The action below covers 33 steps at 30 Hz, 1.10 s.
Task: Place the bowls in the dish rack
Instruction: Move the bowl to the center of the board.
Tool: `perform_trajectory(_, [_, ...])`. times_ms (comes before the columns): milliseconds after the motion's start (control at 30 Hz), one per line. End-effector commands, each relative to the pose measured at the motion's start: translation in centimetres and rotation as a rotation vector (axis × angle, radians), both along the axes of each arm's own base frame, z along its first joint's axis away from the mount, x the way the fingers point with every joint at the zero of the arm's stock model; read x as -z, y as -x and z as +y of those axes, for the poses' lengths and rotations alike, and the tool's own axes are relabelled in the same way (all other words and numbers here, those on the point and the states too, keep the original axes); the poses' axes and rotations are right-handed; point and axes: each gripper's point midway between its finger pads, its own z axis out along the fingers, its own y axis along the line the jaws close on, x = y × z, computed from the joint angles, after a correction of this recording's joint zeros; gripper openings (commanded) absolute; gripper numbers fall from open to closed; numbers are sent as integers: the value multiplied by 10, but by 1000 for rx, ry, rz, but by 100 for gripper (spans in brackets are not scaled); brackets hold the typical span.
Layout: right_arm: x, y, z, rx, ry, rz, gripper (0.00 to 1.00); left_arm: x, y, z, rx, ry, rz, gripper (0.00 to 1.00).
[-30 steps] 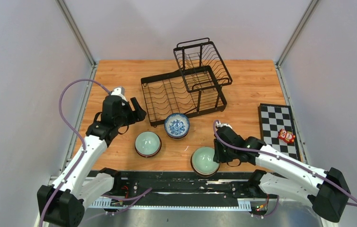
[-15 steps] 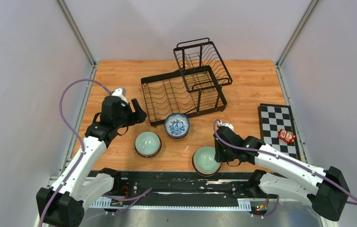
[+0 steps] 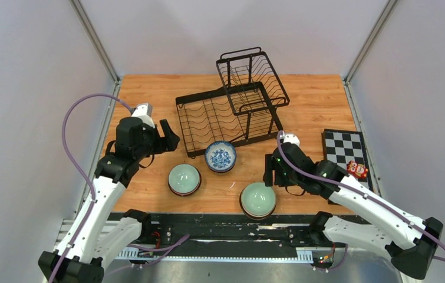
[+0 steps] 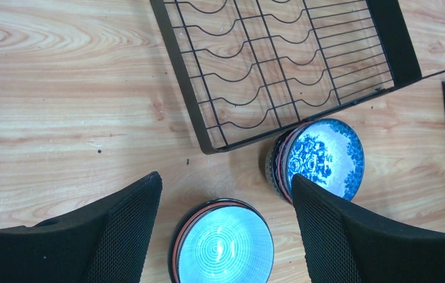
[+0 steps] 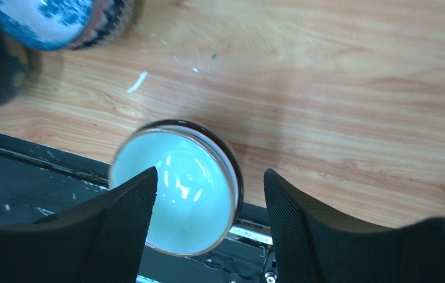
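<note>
Left jaws spread, empty — one green bowl (image 4: 224, 242) sits below between them, the blue bowl (image 4: 321, 158) to their right, rack (image 4: 392, 41) ahead. Right jaws spread above the other green bowl (image 5: 175, 188).

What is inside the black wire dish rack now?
Nothing: only the wooden table shows through the slotted base and the raised basket of the black wire dish rack. The blue-and-white patterned ceramic bowl stands outside, just before its front edge. Nothing covers its inside.
</note>
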Motion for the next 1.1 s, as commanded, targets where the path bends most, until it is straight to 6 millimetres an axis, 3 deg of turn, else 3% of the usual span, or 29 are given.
perform_trajectory(0, [-28,-12,3,-20,32,-61,72,-7,13,-2,74,-42,-9,83])
perform_trajectory(167, [-47,-34,37,-49,-27,-98,78,-4,23,-12,137,-5,-17,83])
perform_trajectory(333, [-48,-54,76,-59,-100,-86,80,8,28,-11,159,-33,1,85])
perform_trajectory(533, [-32,-74,107,-23,-142,-57,86,15,33,-8,157,-48,-4,86])
perform_trajectory(1067, [42,-103,148,107,-175,47,89,19,43,-14,188,-22,-2,86])
